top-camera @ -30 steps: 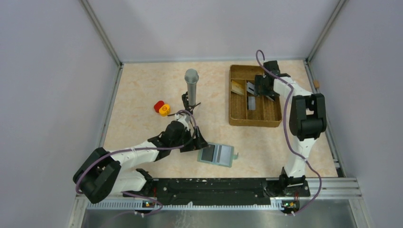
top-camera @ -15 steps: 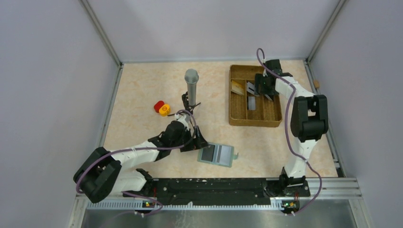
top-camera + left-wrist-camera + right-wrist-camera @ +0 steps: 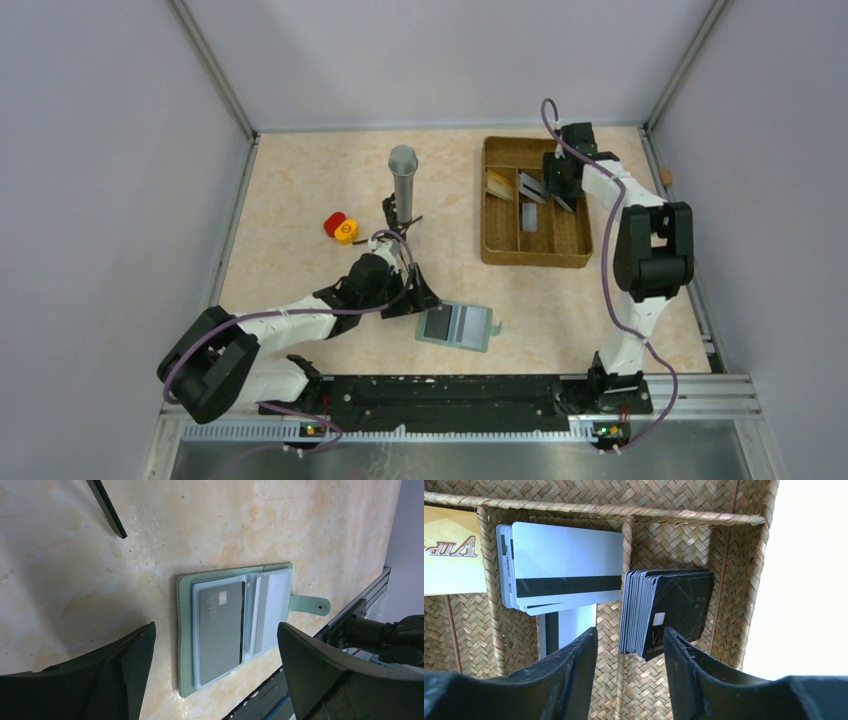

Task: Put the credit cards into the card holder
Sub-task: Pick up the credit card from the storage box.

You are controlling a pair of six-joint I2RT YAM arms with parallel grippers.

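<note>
Nudged since a second ago toward the far right corner of the woven tray (image 3: 500, 255): right gripper (image 3: 558, 188). Left arm and card holder (image 3: 458, 325) where they were.

From above: pale marbled desk (image 3: 300, 190), shut in by plain grey walls (image 3: 100, 150) on three sides, with a black rail (image 3: 450, 388) along the near edge. Card holder lying open and flat near the front middle, well apart from the tray. Left gripper (image 3: 420, 298) low, just beside the holder's left edge. Farther back, a grey cylinder (image 3: 403, 175) upright on a black base, with red and yellow pieces (image 3: 340, 227) touching each other to its left. Tray at the far right, split into compartments: tan-gold card (image 3: 498, 184) in the left one, silver cards (image 3: 530, 190) in the middle, right gripper down over the right part.

From the left wrist: fingers spread wide, pinching nothing, with the card holder centred between them and touched by neither. Green stitched border, clear sleeves inside. Grey card (image 3: 220, 625) marked VIP tucked in the sleeve farther from the closing tab (image 3: 310, 605), which points to the right.

From the right wrist: woven walls and dividers filling the view. Tan-gold card at the left, cut off by the frame edge. Silver cards stacked in the next compartment, black stripe facing up, with one more lying lower. Black cards (image 3: 674, 605) standing on edge in a tight fan in the rightmost compartment. Right gripper part-way apart, clamped on nothing visible, the gap in line with the divider and the near edge of the black stack.
</note>
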